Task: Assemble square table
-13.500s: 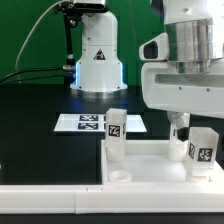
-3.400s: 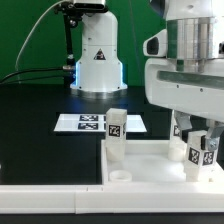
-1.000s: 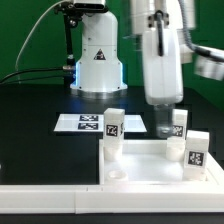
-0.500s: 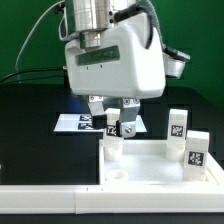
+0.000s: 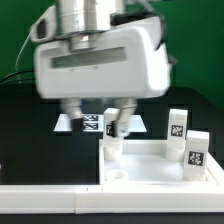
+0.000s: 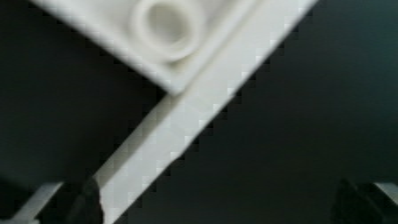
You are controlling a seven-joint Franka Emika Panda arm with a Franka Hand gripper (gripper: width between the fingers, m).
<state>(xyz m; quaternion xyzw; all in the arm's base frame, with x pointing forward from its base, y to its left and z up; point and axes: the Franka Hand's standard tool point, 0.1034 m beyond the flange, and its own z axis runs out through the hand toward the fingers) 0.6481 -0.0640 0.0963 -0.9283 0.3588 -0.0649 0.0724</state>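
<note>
The square table's white slab [image 5: 150, 163] lies at the front of the black table, with a round hole [image 5: 119, 176] in its near corner on the exterior view's left. Three short white tagged legs stand on it: one [image 5: 113, 148] at the back left corner, half hidden behind a finger, and two [image 5: 177, 124] [image 5: 196, 152] on the exterior view's right. My gripper [image 5: 95, 122] hangs open over the slab's left side, holding nothing. In the wrist view a slab corner with its hole [image 6: 169, 25] and a white edge strip [image 6: 178, 130] show, with my gripper [image 6: 217, 205] open and empty.
The marker board [image 5: 90, 122] lies flat behind the slab, seen between my fingers. A long white rail [image 5: 50, 198] runs along the front edge. The arm's white base [image 5: 30, 40] is almost wholly hidden behind my gripper body. Green backdrop behind.
My gripper has swung from above the legs on the exterior view's right to the slab's left side and closer to the camera. It stayed open. The front right leg has turned and shifted slightly left.
</note>
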